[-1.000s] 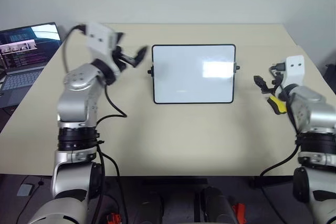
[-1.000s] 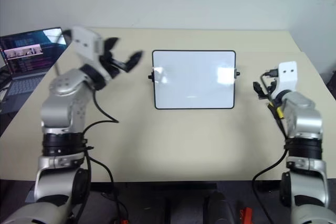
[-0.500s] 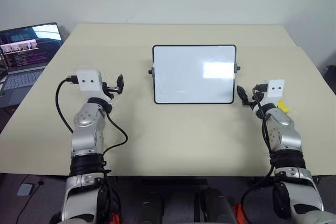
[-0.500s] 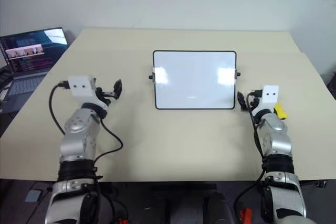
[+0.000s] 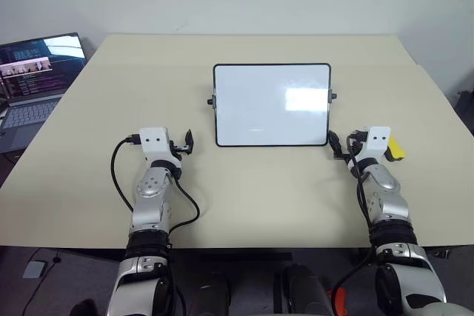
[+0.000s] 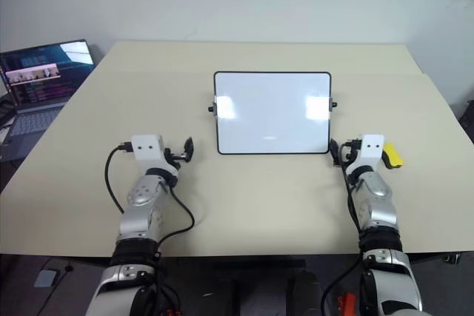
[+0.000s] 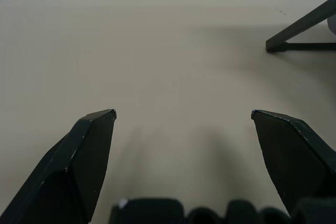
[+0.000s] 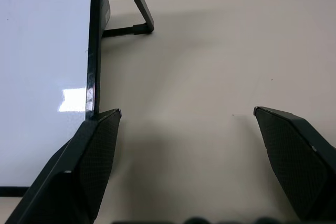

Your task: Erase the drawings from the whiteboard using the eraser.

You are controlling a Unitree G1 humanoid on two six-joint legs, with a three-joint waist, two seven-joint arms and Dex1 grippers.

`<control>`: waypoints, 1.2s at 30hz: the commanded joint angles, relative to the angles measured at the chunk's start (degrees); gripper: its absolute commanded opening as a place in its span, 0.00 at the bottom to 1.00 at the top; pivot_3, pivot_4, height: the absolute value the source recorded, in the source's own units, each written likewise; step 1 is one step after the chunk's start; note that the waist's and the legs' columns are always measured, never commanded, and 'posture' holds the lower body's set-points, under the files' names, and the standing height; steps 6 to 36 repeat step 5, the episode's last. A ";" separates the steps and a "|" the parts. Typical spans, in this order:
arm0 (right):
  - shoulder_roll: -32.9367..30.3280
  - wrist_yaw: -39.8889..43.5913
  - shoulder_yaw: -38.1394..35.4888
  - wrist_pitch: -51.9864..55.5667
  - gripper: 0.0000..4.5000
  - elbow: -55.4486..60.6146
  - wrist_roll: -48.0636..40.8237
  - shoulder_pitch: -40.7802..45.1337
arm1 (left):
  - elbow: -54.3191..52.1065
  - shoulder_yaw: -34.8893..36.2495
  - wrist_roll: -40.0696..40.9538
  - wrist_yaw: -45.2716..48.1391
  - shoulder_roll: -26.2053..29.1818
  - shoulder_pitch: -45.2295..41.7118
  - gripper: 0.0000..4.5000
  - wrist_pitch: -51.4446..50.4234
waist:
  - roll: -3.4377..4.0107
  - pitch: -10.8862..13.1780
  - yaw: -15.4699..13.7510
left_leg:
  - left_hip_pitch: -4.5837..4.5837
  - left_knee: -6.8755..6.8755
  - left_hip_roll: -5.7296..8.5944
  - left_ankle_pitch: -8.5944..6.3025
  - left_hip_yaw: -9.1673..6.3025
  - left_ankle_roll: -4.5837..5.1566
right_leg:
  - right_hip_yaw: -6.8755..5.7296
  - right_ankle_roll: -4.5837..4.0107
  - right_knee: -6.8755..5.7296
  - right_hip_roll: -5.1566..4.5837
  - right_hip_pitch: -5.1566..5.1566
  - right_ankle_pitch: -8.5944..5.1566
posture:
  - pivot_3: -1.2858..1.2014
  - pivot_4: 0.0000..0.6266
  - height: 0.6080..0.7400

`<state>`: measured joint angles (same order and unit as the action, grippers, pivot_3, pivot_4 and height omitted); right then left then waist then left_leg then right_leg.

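Observation:
The whiteboard (image 5: 271, 105) stands propped at the middle of the table, glossy white in a black frame, with a glare patch on its right half. The drawings are too faint to make out; I see just a thin mark (image 6: 268, 138) low on the board. The eraser (image 5: 395, 149), a small yellow block, lies on the table just right of my right wrist head. My right gripper (image 8: 187, 111) is open and empty, low by the board's lower right corner (image 8: 93, 77). My left gripper (image 7: 184, 114) is open and empty, left of the board's lower left corner.
A laptop (image 5: 33, 72) with a lit screen sits past the table's left edge. The board's black stand leg (image 8: 134, 3) reaches back behind it. Bare beige tabletop (image 5: 252, 183) lies between my arms and in front of the board.
Both arms have come down low over the table. The left dropped from beside the board's upper left. The right sank and shifted toward the board, uncovering the eraser.

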<state>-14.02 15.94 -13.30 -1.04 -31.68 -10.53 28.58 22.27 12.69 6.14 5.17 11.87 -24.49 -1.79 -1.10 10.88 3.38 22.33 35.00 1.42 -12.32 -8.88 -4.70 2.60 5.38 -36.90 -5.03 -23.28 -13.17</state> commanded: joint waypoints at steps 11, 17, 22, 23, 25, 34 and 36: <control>0.93 -0.66 0.17 -1.57 0.99 0.82 -0.34 -0.16 | 0.44 -1.36 -0.95 -0.52 -0.14 -1.22 1.00 0.99 | -0.01 -0.01 0.01 | -0.02 0.00 -0.01 0.00 0.00 0.00 | 0.00 0.00 0.00 0.00 0.01 0.00 | 0.52 0.24 1.00; 0.93 -0.66 0.17 -1.57 0.99 0.82 -0.34 -0.16 | 0.44 -1.36 -0.95 -0.52 -0.14 -1.22 1.00 0.99 | -0.01 -0.01 0.01 | -0.02 0.00 -0.01 0.00 0.00 0.00 | 0.00 0.00 0.00 0.00 0.01 0.00 | 0.52 0.24 1.00; 0.93 -0.66 0.17 -1.57 0.99 0.82 -0.34 -0.16 | 0.44 -1.36 -0.95 -0.52 -0.14 -1.22 1.00 0.99 | -0.01 -0.01 0.01 | -0.02 0.00 -0.01 0.00 0.00 0.00 | 0.00 0.00 0.00 0.00 0.01 0.00 | 0.52 0.24 1.00; 0.93 -0.66 0.17 -1.57 0.99 0.82 -0.34 -0.16 | 0.44 -1.36 -0.95 -0.52 -0.14 -1.22 1.00 0.99 | -0.01 -0.01 0.01 | -0.02 0.00 -0.01 0.00 0.00 0.00 | 0.00 0.00 0.00 0.00 0.01 0.00 | 0.52 0.24 1.00; 0.93 -0.66 0.17 -1.57 0.99 0.82 -0.34 -0.16 | 0.44 -1.36 -0.95 -0.52 -0.14 -1.22 1.00 0.99 | -0.01 -0.01 0.01 | -0.02 0.00 -0.01 0.00 0.00 0.00 | 0.00 0.00 0.00 0.00 0.01 0.00 | 0.52 0.24 1.00; 0.93 -0.66 0.17 -1.57 0.99 0.82 -0.34 -0.16 | 0.44 -1.36 -0.95 -0.52 -0.14 -1.22 1.00 0.99 | -0.01 -0.01 0.01 | -0.02 0.00 -0.01 0.00 0.00 0.00 | 0.00 0.00 0.00 0.00 0.01 0.00 | 0.52 0.24 1.00; 0.93 -0.66 0.17 -1.57 0.99 0.82 -0.34 -0.16 | 0.44 -1.36 -0.95 -0.52 -0.14 -1.22 1.00 0.99 | -0.01 -0.01 0.01 | -0.02 0.00 -0.01 0.00 0.00 0.00 | 0.00 0.00 0.00 0.00 0.01 0.00 | 0.52 0.24 1.00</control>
